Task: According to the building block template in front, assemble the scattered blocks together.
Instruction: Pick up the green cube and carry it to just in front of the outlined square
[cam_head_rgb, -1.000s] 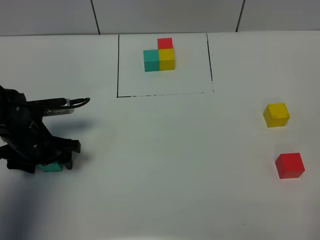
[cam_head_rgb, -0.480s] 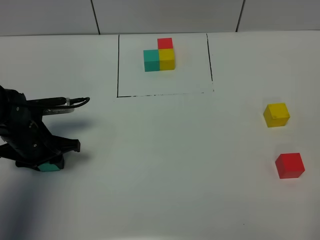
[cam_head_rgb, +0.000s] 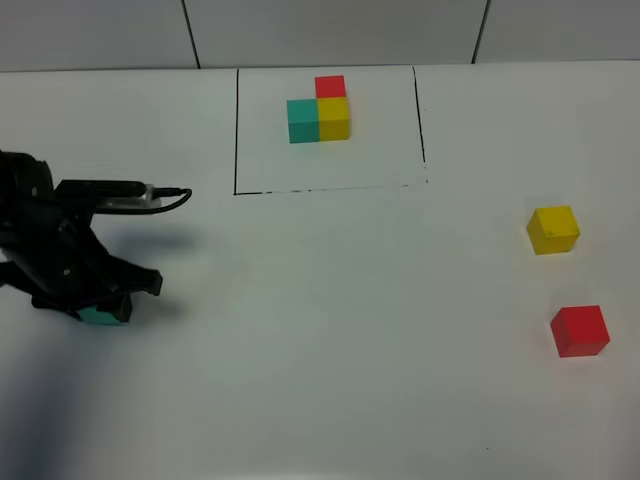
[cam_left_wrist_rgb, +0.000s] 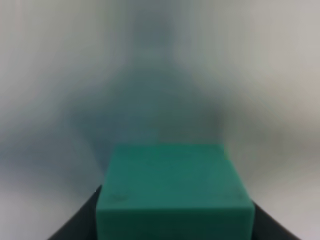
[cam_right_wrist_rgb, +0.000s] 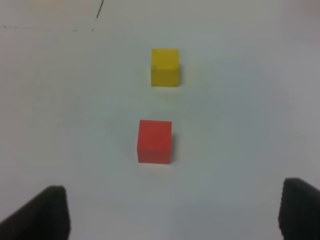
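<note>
- As seen from the high camera: one white table, one block template, three loose cubes, one robot arm in sight.
- Block template: three cubes joined in an L, teal on the left, yellow touching its right side, red touching the yellow's far side. Sits at the far middle of the table inside one thin black frame, with the left, right and near lines visible.
- Loose cubes, one of each colour: teal cube at the near left, yellow cube at the right, red cube nearer the front than the yellow and apart from it.
- Left gripper: closed on the teal cube, dark fingers against two opposite sides. Impossible to tell whether the cube touches the table or hangs just above it.
- One black cable looping off the left arm toward the frame, well short of it.
- Right gripper: visible only in its own wrist view, spread wide, holding nothing. Red cube and yellow cube ahead of it, both untouched.
- Edges: yellow and red cubes close to the right border of the high view, teal cube close to the left border, template near the table's far edge.
- Open room: a broad stretch of white table between the teal cube and the right-hand pair, and between the frame's near line and the front of the table.
</note>
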